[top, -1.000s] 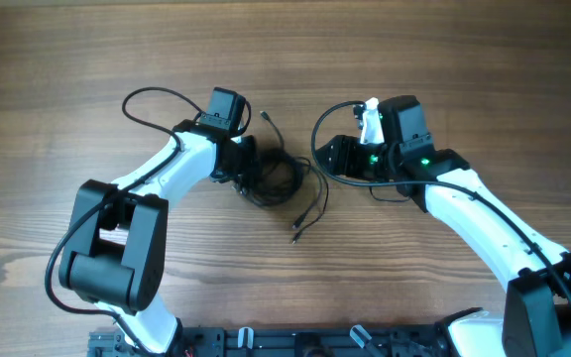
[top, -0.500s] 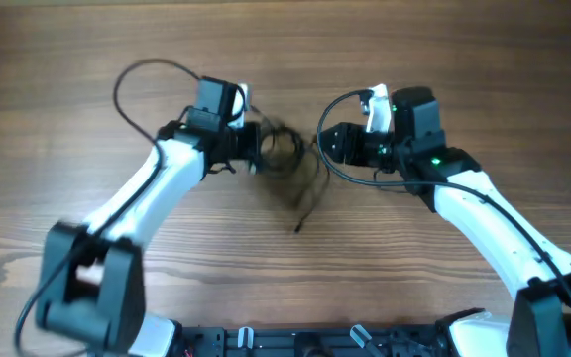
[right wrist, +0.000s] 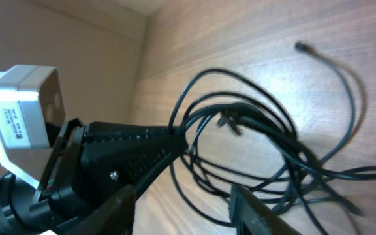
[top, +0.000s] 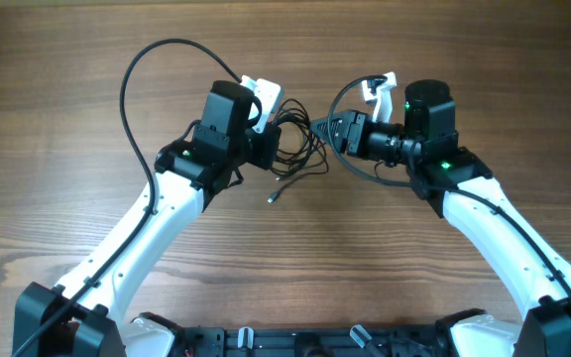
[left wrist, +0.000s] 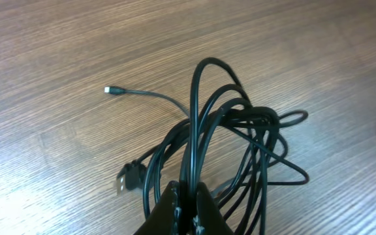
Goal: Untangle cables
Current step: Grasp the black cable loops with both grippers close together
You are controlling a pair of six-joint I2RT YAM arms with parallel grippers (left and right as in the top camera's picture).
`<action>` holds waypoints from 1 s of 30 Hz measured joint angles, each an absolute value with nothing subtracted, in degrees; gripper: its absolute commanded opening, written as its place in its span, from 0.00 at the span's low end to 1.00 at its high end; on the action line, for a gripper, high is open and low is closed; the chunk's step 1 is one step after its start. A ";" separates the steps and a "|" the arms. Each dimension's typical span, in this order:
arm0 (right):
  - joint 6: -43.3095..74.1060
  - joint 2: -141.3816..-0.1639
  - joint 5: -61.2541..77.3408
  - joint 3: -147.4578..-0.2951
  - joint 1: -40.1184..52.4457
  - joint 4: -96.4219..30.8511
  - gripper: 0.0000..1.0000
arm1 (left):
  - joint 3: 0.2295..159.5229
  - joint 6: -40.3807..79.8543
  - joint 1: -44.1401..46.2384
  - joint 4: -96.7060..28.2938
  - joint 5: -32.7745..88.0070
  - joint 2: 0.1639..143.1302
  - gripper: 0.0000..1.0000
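Left gripper (left wrist: 187, 207) clenched on cables (left wrist: 230, 140), holding tangle up mid-table (top: 57, 59), likely so loops hang apart. Right gripper (right wrist: 187, 214) faces it, jaws apart, nothing pinched; seems lined up for opposing strand.

A wooden table (top: 48, 69) fills every view, its brown surface streaked with long grain lines. A black rail (top: 295, 342) lies along its near edge in the overhead view, and the right wrist view shows a plain tan surface (right wrist: 57, 26) past its edge.
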State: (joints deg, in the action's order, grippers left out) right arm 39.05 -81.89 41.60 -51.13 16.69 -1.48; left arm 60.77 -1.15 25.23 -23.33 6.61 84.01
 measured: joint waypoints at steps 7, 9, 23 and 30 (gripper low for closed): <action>27.27 -81.89 40.84 -51.13 16.67 -4.25 0.35 | 60.66 -2.66 25.23 -24.18 7.62 84.03 0.04; 32.84 -81.89 40.84 -51.13 16.67 -4.25 0.32 | 60.64 -1.08 24.95 -23.05 8.95 84.05 0.04; 47.37 -90.19 37.01 -50.61 23.55 7.33 0.30 | 60.58 6.81 14.87 -21.69 35.09 84.05 0.04; 50.30 -94.94 37.30 -50.61 23.59 11.92 0.32 | 60.58 4.78 14.70 -22.04 40.36 84.09 0.04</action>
State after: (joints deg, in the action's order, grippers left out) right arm 50.30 -94.94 37.30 -50.61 23.59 11.92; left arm 60.58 4.78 14.70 -22.04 40.36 84.09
